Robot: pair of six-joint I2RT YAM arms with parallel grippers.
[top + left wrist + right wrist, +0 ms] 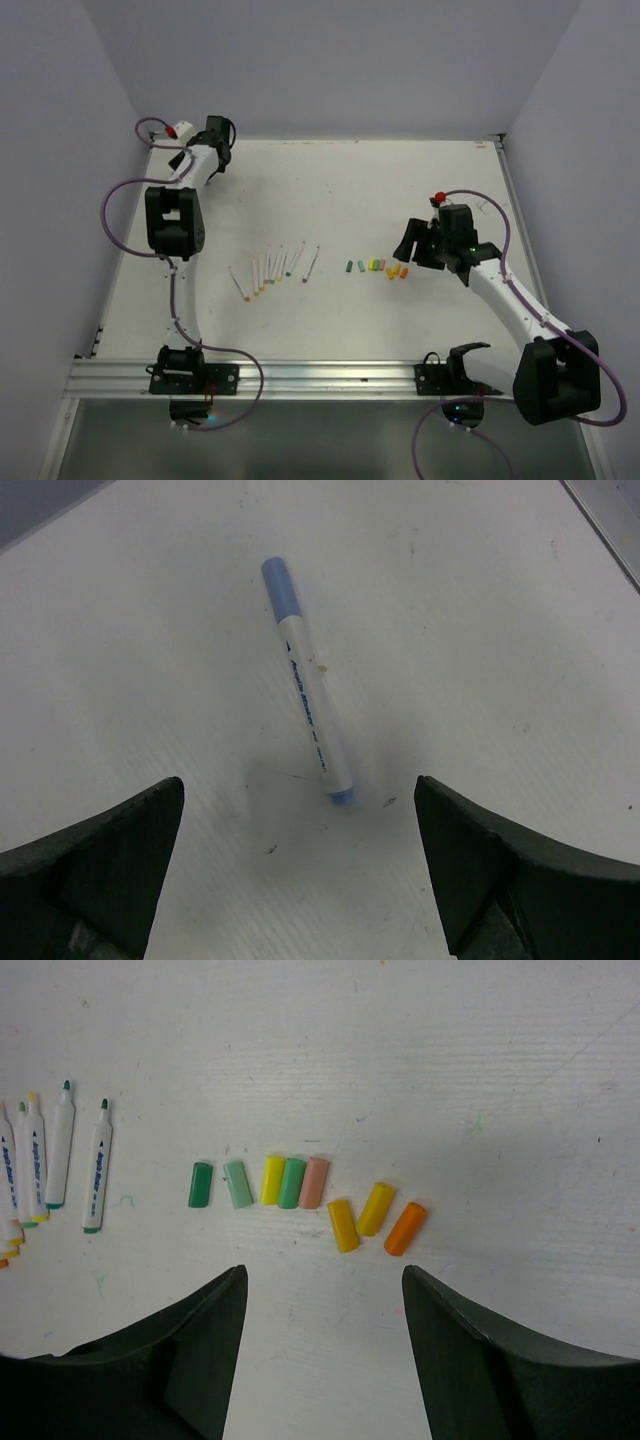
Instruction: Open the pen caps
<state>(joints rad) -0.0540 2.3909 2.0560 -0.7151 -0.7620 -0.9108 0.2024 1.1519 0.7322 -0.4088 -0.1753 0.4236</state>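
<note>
Eight loose caps (292,1182) beside pens (97,1165)

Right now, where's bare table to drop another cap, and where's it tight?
Bare: the far table beyond the pens and pen caps, and the near strip between them and the rail. Tight: the middle row, pens fanned, caps packed next to the open right gripper. A capped blue pen lies in front of the open left gripper.

Wide bare table (350,190) across upper centre of top view. Mid-frame blocked by fanned pens (275,265) and pen caps (378,267), narrow bare gap between. Hemmed by walls (300,60) at upper, left, right edges.
</note>
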